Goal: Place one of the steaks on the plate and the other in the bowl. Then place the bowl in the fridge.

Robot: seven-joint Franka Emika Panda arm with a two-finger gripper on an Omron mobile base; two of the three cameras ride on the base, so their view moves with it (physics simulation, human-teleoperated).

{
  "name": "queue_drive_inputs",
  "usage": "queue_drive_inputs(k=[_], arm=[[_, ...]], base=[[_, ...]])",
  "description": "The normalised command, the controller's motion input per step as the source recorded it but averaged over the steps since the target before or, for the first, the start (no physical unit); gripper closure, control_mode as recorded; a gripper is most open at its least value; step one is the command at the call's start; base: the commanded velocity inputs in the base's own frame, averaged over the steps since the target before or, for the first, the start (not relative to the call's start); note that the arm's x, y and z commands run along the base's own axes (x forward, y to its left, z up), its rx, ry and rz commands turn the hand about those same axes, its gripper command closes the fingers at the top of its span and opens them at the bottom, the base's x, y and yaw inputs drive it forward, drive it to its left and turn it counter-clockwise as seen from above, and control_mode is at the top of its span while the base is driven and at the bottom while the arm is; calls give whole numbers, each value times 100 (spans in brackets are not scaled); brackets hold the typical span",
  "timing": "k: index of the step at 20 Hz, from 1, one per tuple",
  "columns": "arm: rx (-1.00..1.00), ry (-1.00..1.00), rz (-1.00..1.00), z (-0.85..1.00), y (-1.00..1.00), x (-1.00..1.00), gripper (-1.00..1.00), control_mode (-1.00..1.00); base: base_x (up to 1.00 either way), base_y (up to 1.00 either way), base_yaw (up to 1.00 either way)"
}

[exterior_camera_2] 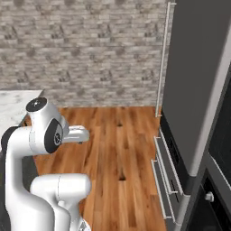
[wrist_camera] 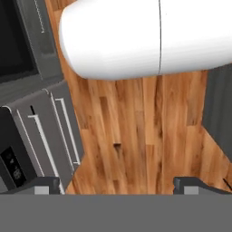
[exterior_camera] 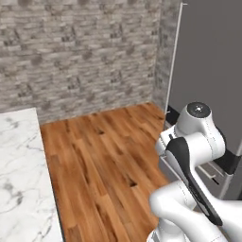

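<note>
The fridge (exterior_camera: 208, 56) is a tall grey brushed-metal front on the right, its door shut, with a long thin vertical handle (exterior_camera: 174, 61). From the other side the fridge (exterior_camera_2: 194, 67) shows its drawers (exterior_camera_2: 166, 173) at the bottom. My gripper (wrist_camera: 118, 185) points down at the wooden floor, open, with nothing between its fingertips (wrist_camera: 47, 183). Grey drawers (wrist_camera: 50, 131) with bar handles lie to its left in the hand view. The steaks, the plate and the bowl are out of view.
A white marble counter (exterior_camera: 19, 175) runs along the left; its corner (exterior_camera_2: 13, 101) appears behind the arm. Wooden floor (exterior_camera: 104, 160) spreads between counter and fridge, closed off by a stone wall (exterior_camera: 80, 52). A dark oven front with a knob (exterior_camera_2: 208, 196) stands right of the fridge.
</note>
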Motion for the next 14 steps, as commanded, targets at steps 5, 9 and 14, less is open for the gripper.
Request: queue_drive_inputs(k=[5, 9, 14], arm=[[0, 0, 0, 0, 0, 0, -100, 100], [0, 0, 0, 0, 0, 0, -100, 100], [0, 0, 0, 0, 0, 0, -100, 100]], base=[[69, 0, -16], [67, 0, -16], [67, 0, -16]])
